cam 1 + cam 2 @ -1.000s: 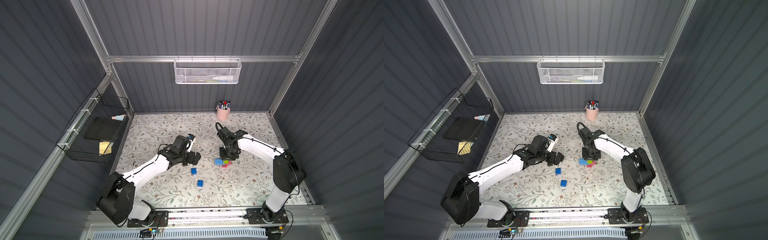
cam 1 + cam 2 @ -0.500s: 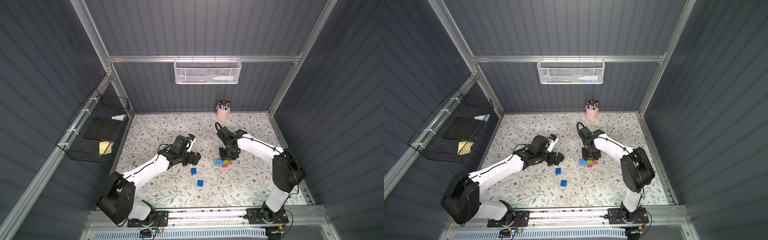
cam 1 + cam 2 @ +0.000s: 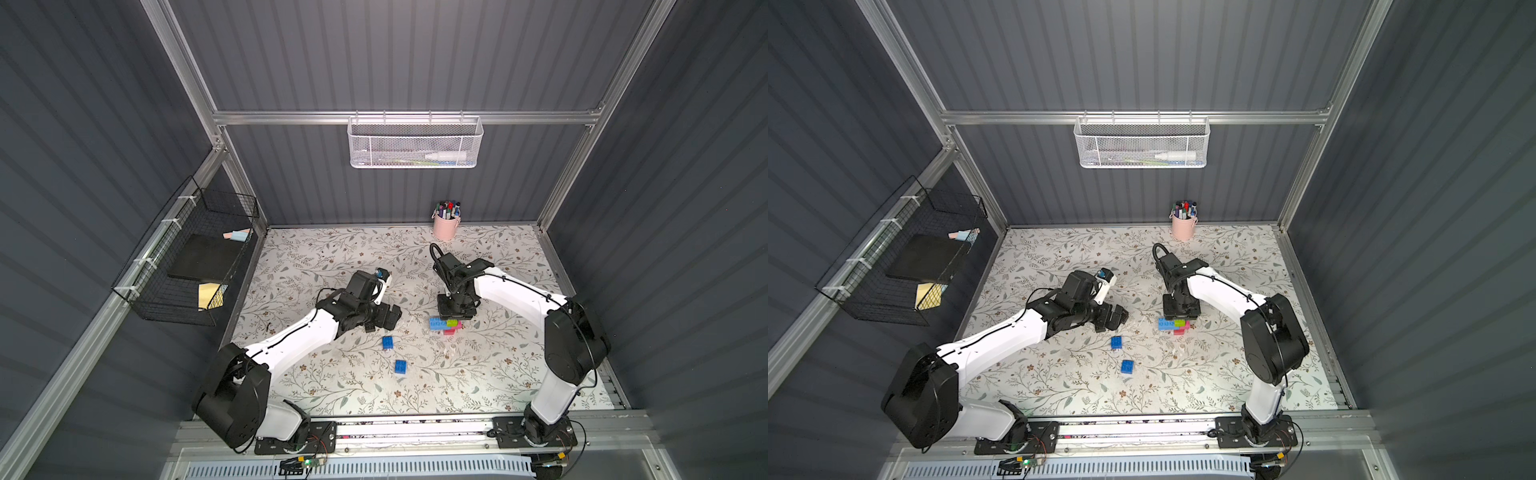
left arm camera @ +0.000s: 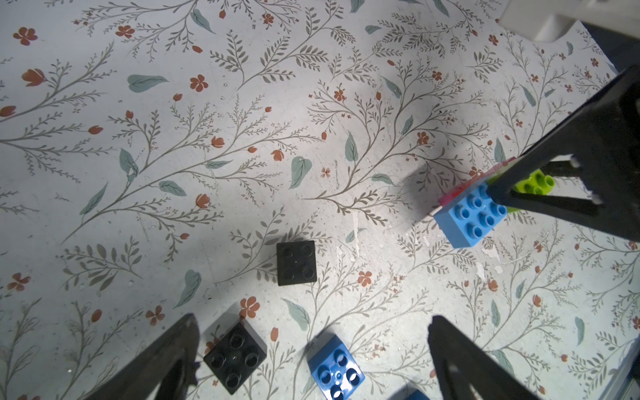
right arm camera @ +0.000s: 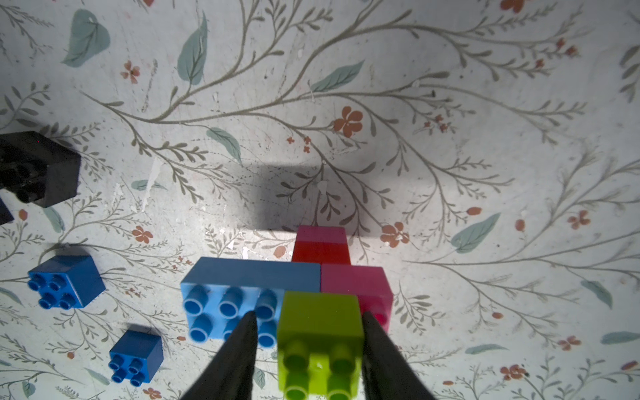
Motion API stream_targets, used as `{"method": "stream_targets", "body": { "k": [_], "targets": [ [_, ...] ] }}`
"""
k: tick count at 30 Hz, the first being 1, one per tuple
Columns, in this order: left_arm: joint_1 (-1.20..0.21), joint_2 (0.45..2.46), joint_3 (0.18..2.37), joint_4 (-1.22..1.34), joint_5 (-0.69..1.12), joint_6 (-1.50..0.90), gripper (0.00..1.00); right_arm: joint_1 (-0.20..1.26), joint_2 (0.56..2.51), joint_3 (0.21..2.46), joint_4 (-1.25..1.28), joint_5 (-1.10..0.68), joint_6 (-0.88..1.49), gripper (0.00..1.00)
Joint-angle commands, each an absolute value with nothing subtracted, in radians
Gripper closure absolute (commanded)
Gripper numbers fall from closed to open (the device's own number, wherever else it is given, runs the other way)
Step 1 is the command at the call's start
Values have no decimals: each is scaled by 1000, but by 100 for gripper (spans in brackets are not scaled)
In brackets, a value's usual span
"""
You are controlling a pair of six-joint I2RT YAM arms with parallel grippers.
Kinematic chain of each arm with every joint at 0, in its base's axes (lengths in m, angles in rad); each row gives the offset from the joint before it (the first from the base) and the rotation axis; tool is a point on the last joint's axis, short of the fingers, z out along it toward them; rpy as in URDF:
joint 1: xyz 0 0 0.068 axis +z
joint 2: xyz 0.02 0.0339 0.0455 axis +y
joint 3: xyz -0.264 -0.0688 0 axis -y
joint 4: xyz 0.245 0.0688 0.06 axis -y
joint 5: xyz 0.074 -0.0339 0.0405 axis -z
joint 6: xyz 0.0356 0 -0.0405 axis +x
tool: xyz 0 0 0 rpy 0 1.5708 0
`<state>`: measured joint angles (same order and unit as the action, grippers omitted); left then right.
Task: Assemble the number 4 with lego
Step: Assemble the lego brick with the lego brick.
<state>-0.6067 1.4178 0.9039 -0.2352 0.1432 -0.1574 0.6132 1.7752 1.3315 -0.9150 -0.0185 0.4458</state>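
The right claw (image 5: 310, 313) straddles the lime green brick (image 5: 320, 322). One finger lies against the brick's side. The other stands a little off it, over the studs of the light blue brick (image 5: 225, 308), so the jaws are slightly spread and not pinching. The green brick sits on top where the long light blue brick meets a pink brick (image 5: 356, 284). A red brick (image 5: 320, 252) with more pink past it belongs to the same cluster.

In both top views this unfinished number 4 (image 3: 446, 325) (image 3: 1174, 325) lies just right of the middle of the flowered tabletop (image 3: 332, 257). The right claw (image 3: 454, 312) comes down on it from the upper side.

The left claw (image 4: 311, 318) is spread wide and holds nothing. In a top view it hovers left of the figure and well apart from it (image 3: 382, 322). Its wrist view shows two loose black bricks (image 4: 296, 263) (image 4: 235, 356) on the tabletop close to its fingers, with a blue one beside them.

Two loose dark blue bricks (image 3: 387, 343) (image 3: 401, 366) lie lower in the frame, between the arms and left of the figure, each studs up and apart from the other.

A pink cup (image 3: 444, 228) of marker pens (image 3: 448, 207) stands at the upper edge of the tabletop against the back wall. A white mesh basket (image 3: 415, 143) hangs higher on that wall, and a black wire basket (image 3: 187, 266) hangs at the left of the frame.
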Motion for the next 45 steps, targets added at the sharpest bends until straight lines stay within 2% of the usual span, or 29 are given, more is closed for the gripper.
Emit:
{"method": "stream_targets", "body": {
  "k": [1,19,30,37,45],
  "targets": [
    [-602,1410,910,-250,132,-141,1,614,1797,1338,-923,-18,460,50],
    [-601,1397,916,-255,133,-136,1,614,1740,1366,-981,10,468,46],
    [-600,1362,905,-307,99,-148,1,623,1604,1369,-999,-10,469,37],
    [-541,1312,843,-325,107,-221,1,715,1527,1307,-948,-71,406,36],
    [-425,1281,817,-356,155,-262,1,891,1675,1380,-974,-97,244,33]
  ]
}}
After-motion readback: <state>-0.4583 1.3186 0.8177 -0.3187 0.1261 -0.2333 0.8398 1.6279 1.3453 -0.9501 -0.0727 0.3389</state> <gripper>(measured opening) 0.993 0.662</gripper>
